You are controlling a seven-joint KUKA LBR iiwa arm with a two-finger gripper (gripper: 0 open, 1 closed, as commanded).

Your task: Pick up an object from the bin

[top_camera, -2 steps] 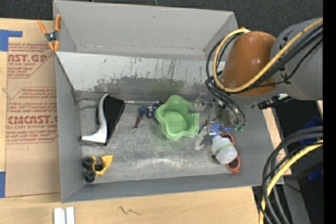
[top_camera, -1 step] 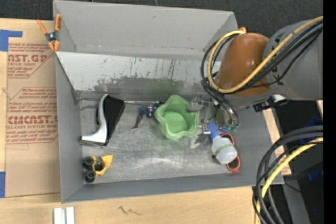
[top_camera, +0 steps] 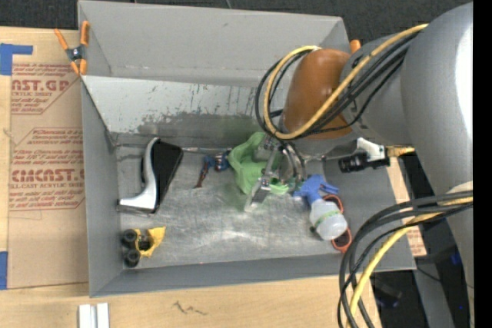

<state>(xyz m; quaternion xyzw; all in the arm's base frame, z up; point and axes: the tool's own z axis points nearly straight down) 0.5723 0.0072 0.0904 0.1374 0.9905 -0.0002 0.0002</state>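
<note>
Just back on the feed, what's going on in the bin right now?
The arm's gripper is down on the crumpled green thing near the middle of the bin. I cannot tell whether it has a grip on it. A blue and white bottle lies just to its right. A black and silver tool and a small yellow and black toy lie apart on the left.

Smooth, rounded pale-grey arm (top_camera: 442, 81), capped at the wrist by a glossy orange-brown cover (top_camera: 315, 84); looped about with thick bundles of yellow and black cables (top_camera: 270, 88); tipped with a small silver metal gripper (top_camera: 267, 187) beside a black-and-white fitting (top_camera: 367, 154).
</note>
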